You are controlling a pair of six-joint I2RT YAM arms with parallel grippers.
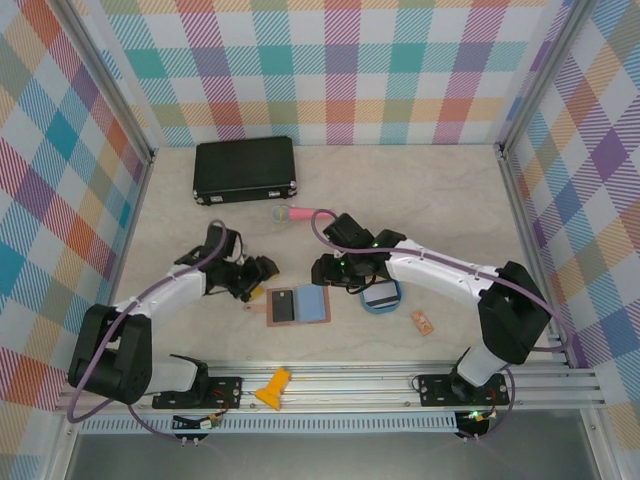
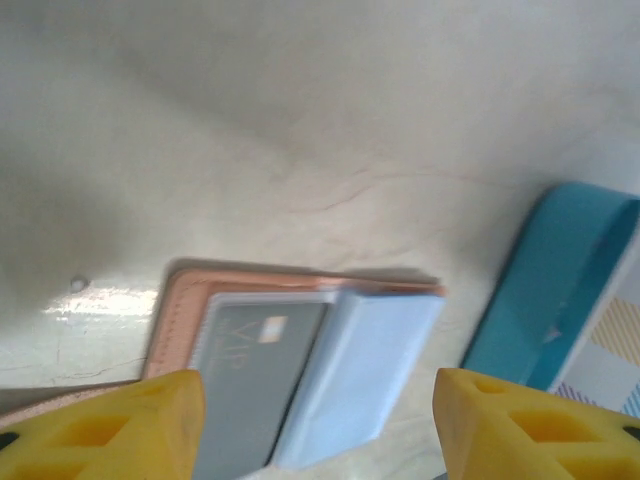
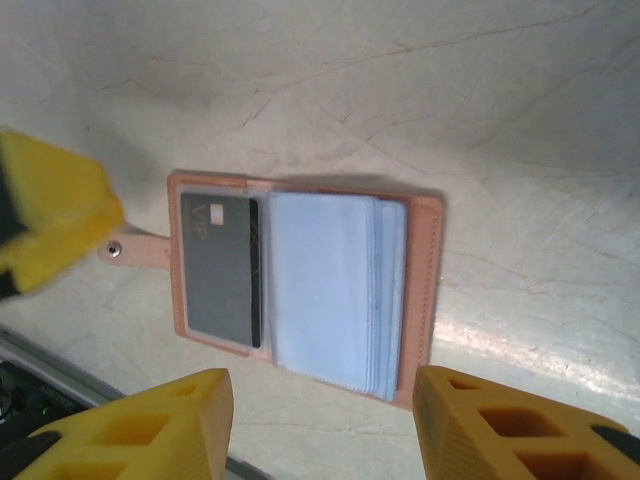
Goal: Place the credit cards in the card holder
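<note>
- The card holder [image 1: 297, 305] lies open and flat on the table [image 1: 440, 200], near the front rail, btw. the two grippers.
- Its left pocket holds a grey card [image 3: 220, 270] marked "VIP", in a clear sleeve. On the right side is a stack of pale blue sleeves [image 3: 325, 290].
- The left gripper [image 1: 262, 272] is released: its yellow fingers [image 2: 120, 425] stand apart w/ nothing btw. them, just above the holder's left part.
- The right gripper [image 1: 325, 270] is released too, jaws apart and empty, hovering over the holder.
- A snap strap [image 3: 135, 248] sticks out at the holder's left edge. In the right wrist view one finger of the left gripper is just beside it.
- A blue oval tray [image 1: 381, 309] sits just right of the holder w/ more cards [image 1: 381, 292] inside. How many, cannot tell.
- A black case [image 1: 245, 170] lies at the far side, well apart.
</note>
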